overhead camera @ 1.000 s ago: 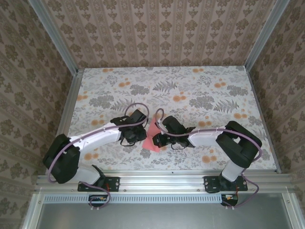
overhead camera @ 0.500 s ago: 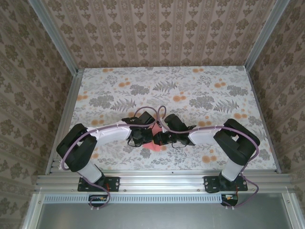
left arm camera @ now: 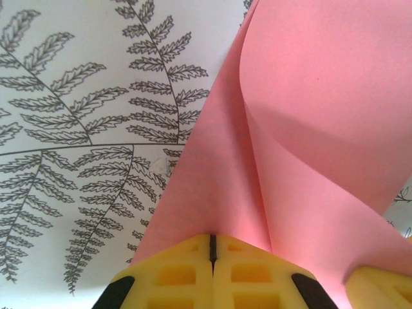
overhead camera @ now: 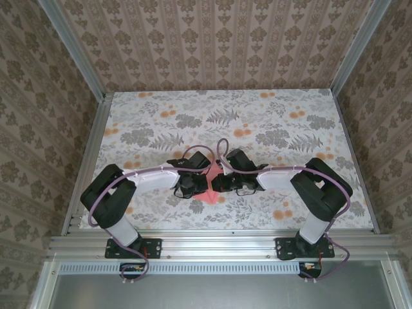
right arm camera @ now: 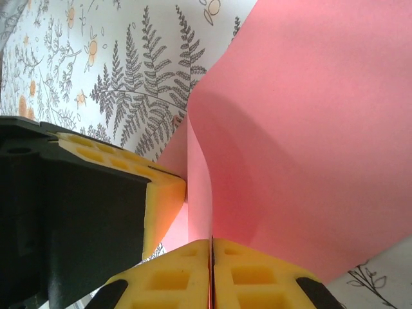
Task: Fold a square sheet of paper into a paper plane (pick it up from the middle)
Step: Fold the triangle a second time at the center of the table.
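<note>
Paper [left arm camera: 309, 96] (curled), in left gripper [left arm camera: 212, 248], right gripper [right arm camera: 211, 248]

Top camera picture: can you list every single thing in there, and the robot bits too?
sheet of paper: one, salmon pink, near the middle of the table's front edge, lifted and curled between the two tools
tablecloth: one, white with grey ferns and orange flowers, covering the table
wallpaper walls: three, beige with a brown pattern, at the back and both sides
metal rail: one, silver, along the near edge under the arm bases
arms: two, white and black, left and right, reaching in to meet
left tool: one, yellow fingers, shut on the paper
right tool: one, yellow fingers, shut on the paper
</note>
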Motion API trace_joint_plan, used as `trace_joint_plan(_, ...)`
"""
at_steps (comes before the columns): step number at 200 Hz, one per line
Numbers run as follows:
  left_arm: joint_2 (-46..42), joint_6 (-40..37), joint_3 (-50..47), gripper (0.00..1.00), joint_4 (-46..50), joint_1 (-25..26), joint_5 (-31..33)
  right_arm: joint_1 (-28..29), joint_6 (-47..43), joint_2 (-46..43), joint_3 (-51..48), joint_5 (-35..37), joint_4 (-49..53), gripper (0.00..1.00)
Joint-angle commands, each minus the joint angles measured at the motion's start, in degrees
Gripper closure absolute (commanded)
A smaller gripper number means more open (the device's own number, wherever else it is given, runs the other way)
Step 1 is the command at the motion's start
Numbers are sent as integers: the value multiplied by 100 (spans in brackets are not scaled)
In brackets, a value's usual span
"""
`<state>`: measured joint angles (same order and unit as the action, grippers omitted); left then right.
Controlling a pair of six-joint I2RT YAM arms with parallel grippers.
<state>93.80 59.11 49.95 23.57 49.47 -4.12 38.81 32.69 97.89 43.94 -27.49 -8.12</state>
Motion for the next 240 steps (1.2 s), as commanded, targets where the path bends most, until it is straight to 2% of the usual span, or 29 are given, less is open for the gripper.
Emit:
trace_joint_plan(1, 252, -40, -86, 97, 310, 62, 146, -75, -382, -7, 229, -70, 461, 90)
trace_joint_plan(116, 332, -96, 31, 97, 473, 129, 300, -141, -1411, 263, 875, 158, 1570, 89)
trace_joint_plan(240, 506, -207, 264, 97, 510, 226, 273, -141, -1734, 336, 977, 560, 1614, 88)
